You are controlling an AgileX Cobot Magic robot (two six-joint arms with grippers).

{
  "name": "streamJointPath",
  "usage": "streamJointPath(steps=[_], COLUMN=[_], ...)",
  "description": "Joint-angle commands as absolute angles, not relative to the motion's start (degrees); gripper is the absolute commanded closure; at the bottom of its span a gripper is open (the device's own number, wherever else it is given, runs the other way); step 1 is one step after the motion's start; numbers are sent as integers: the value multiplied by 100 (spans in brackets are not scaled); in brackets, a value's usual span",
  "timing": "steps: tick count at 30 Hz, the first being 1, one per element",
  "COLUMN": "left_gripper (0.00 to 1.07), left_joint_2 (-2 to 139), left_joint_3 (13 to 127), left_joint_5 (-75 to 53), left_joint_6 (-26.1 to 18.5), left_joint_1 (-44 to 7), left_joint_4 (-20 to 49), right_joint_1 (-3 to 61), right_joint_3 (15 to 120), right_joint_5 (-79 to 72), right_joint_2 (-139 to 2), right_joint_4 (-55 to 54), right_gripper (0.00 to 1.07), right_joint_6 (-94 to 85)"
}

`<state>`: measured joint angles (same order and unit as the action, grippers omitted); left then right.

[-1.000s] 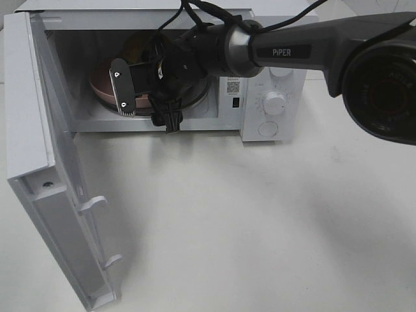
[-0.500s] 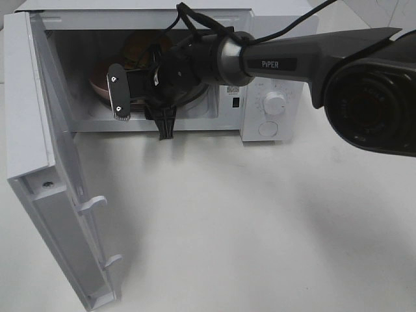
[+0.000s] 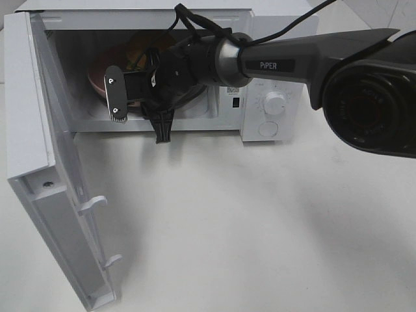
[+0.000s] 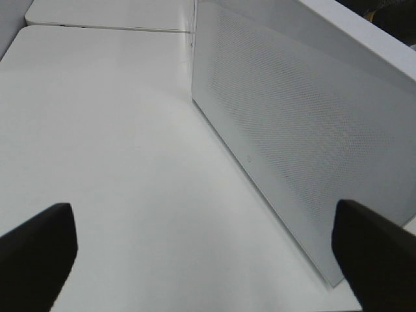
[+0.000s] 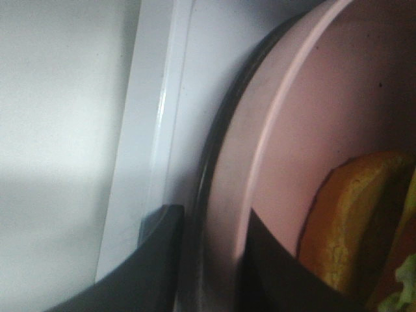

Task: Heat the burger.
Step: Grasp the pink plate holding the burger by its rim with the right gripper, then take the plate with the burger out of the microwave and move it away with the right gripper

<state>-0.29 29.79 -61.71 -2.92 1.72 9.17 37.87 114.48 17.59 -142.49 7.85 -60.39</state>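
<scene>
The burger (image 3: 140, 47) lies on a pink plate (image 3: 97, 77) inside the open microwave (image 3: 273, 71); its golden bun and a bit of lettuce show in the right wrist view (image 5: 354, 221). My right gripper (image 3: 123, 97) reaches into the cavity from the right. Its two dark fingers (image 5: 156, 260) stand on either side of the pink plate's rim (image 5: 273, 130), shut on it, and the plate sits tilted. My left gripper (image 4: 208, 260) is open, its fingertips far apart above the white table, with nothing between them.
The microwave door (image 3: 39, 156) hangs open at the left, reaching toward the front. Knobs (image 3: 275, 103) sit on the right panel. A white perforated microwave panel (image 4: 305, 130) fills the left wrist view beside the bare table (image 3: 247, 221).
My right gripper's jaws have closed onto the pink plate's rim and shifted slightly left. The plate's near edge now stands higher and tilted. The left gripper has not moved.
</scene>
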Motion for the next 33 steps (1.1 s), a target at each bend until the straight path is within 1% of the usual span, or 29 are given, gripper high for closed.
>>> streamJointPath(steps=[1, 5, 18, 20, 23, 25, 31, 33], left_gripper=[7, 7, 7, 7, 7, 7, 7, 7], left_joint_2=[-120, -120, -120, -120, -120, -120, -120, -120], left_joint_3=[2974, 2974, 2974, 2974, 2974, 2974, 2974, 2974], left_joint_5=[-6142, -6142, -6142, -6142, -6142, -6142, -6142, -6142], left_joint_6=[-292, -292, -292, -292, -292, -292, -292, -292], left_joint_1=[189, 189, 189, 189, 189, 189, 189, 189], left_joint_4=[922, 922, 922, 922, 922, 922, 922, 922], right_joint_1=[3822, 3879, 4011, 4045, 4085, 4097, 4165, 4183], right_joint_3=[11511, 11476, 11041, 10766, 10668, 10262, 9700, 9333], right_joint_5=[1782, 1982, 1874, 1696, 1610, 1283, 997, 739], right_joint_2=[-14112, -13992, -13516, -13350, -13298, -13081, -12840, -12651], right_joint_4=[699, 699, 676, 676, 682, 722, 751, 871], right_gripper=[107, 107, 107, 107, 107, 107, 107, 107], right_joint_6=[-6113, -6211, -6222, -6251, -6251, -6251, -6274, -6274])
